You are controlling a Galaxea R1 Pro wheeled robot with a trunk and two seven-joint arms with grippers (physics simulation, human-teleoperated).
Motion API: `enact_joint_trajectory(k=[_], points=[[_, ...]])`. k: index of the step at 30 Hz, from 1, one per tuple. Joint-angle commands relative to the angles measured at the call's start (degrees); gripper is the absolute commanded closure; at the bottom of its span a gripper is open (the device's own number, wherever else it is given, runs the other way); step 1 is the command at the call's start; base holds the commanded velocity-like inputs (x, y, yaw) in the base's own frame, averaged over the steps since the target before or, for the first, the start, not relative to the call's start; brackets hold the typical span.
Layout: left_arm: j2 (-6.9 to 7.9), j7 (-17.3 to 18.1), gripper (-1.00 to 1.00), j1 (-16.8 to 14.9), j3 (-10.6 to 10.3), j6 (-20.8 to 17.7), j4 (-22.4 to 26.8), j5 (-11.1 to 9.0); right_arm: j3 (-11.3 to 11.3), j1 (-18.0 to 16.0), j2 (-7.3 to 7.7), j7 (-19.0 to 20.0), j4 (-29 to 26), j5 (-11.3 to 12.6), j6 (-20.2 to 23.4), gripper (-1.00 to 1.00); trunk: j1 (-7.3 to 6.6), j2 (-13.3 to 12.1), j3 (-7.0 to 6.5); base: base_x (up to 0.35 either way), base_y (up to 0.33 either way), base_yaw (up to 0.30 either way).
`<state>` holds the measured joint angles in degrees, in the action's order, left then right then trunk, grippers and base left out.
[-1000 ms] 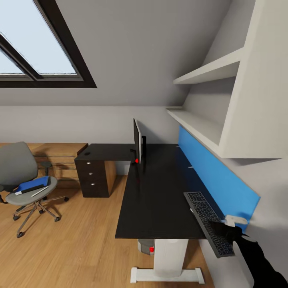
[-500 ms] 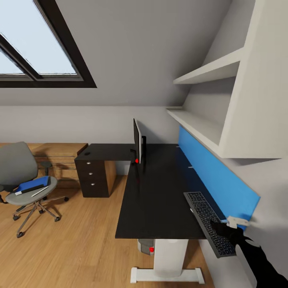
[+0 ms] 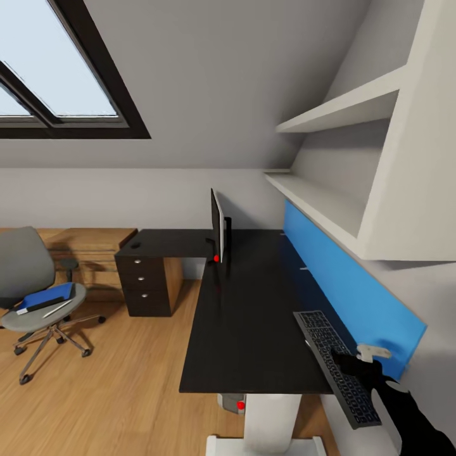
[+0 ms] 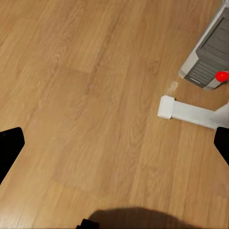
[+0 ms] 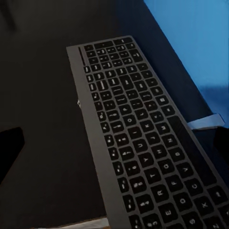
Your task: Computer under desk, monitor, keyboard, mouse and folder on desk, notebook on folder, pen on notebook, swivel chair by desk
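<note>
While the right hand (image 3: 354, 364) hovers over the keyboard (image 3: 335, 364), seemingly spread and empty, its grip is hard to judge. Slide the keyboard along the desk (image 3: 253, 316) toward the monitor (image 3: 217, 225), flat.

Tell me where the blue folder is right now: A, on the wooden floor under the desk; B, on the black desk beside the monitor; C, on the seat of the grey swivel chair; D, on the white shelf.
C: in the head view the folder lies on the seat of the swivel chair, which stands apart from the desk.
</note>
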<state>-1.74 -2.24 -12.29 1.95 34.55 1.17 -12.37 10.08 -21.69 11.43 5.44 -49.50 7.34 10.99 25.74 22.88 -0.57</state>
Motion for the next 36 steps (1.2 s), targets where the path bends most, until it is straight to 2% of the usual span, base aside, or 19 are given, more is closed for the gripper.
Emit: enact_joint_trajectory(k=[1,13,17,21,24,36], points=[[-0.03,-0.23,-1.0,-0.02,0.16,0.16,-0.03,0.24,0.12,-0.19,0.01,0.25,0.32,0.39,0.05,-1.0,0.04,0.04,0.02,0.159,0.0,0.0],[-0.09,-0.22,-1.0,-0.02,0.16,0.17,-0.03,0.3,0.17,-1.01,0.33,0.22,1.5,-0.23,-0.84,-1.0,0.04,0.04,0.02,0.043,-0.051,0.0],[-0.05,-0.24,-1.0,-0.02,0.16,0.17,-0.03,0.27,0.18,-1.04,0.26,0.08,0.42,-0.07,0.38,-1.0,0.04,0.04,0.02,0.003,-0.105,0.0],[-0.06,-0.29,-1.0,-0.02,0.17,0.17,-0.03,0.25,0.19,-1.06,0.19,0.1,-0.75,0.08,4.33,-1.0,0.04,0.04,0.02,0.001,-0.033,0.0],[-0.04,-0.3,-1.0,-0.02,0.17,0.17,-0.03,0.24,0.2,-1.07,0.14,-0.07,-1.02,0.11,5.61,-1.0,0.04,0.04,0.02,0.0,-0.012,0.0],[-0.03,-0.31,-1.0,-0.02,0.16,0.24,-0.03,0.24,0.34,-1.07,-0.02,-0.35,-1.24,0.45,6.59,-1.0,0.04,0.04,0.02,0.0,-0.002,0.0]])
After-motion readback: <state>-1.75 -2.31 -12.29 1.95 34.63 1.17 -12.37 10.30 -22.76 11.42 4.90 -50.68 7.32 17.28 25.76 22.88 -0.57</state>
